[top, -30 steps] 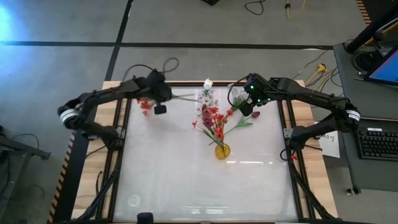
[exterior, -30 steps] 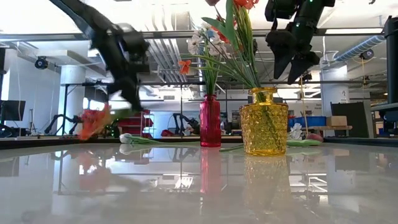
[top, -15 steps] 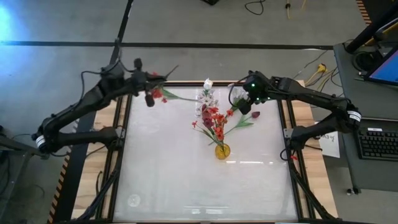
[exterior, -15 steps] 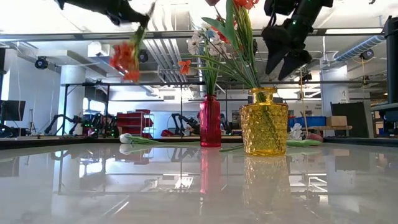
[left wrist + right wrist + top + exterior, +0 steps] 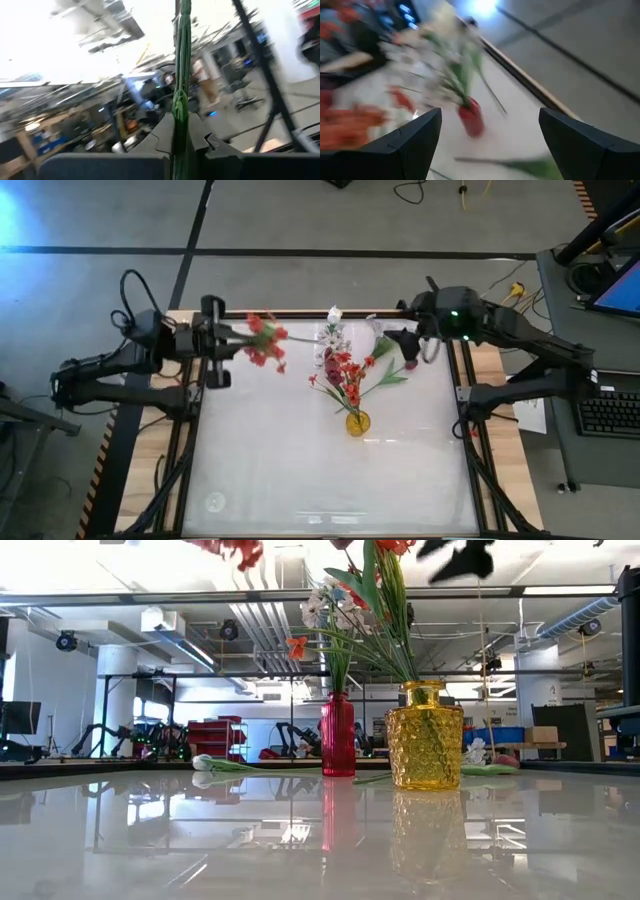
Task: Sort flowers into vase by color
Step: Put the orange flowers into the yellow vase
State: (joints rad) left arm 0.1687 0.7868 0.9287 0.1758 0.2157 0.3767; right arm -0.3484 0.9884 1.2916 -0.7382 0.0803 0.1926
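A red-orange flower (image 5: 262, 340) hangs above the table's far left, and my left gripper (image 5: 228, 342) is shut on its green stem. The red vase (image 5: 338, 735) holds white flowers (image 5: 333, 332). The yellow vase (image 5: 357, 423) holds red-orange flowers (image 5: 346, 372). My right gripper (image 5: 405, 345) hovers open, high over the far right of the table. In its wrist view its fingers (image 5: 415, 140) stand wide apart, nothing between them, with the red vase (image 5: 471, 117) beyond. My left gripper pinches the flower's green stem (image 5: 179, 107) between its two fingers. The fingers come about level from the table's left, and the stem runs on ahead of them. The blossom (image 5: 268, 345) points toward the table's right, lifted clear of the table.
A white tulip (image 5: 205, 762) lies on the table behind the vases at the left. A leafy green stem (image 5: 388, 375) lies beside the yellow vase's bouquet. The near half of the glossy tabletop (image 5: 330, 480) is free room.
My left gripper has risen from the table's far left with the red-orange flower and drawn back toward the left edge, tipping from pointing down to about level. The flower is lifted clear. My right gripper has risen, staying open.
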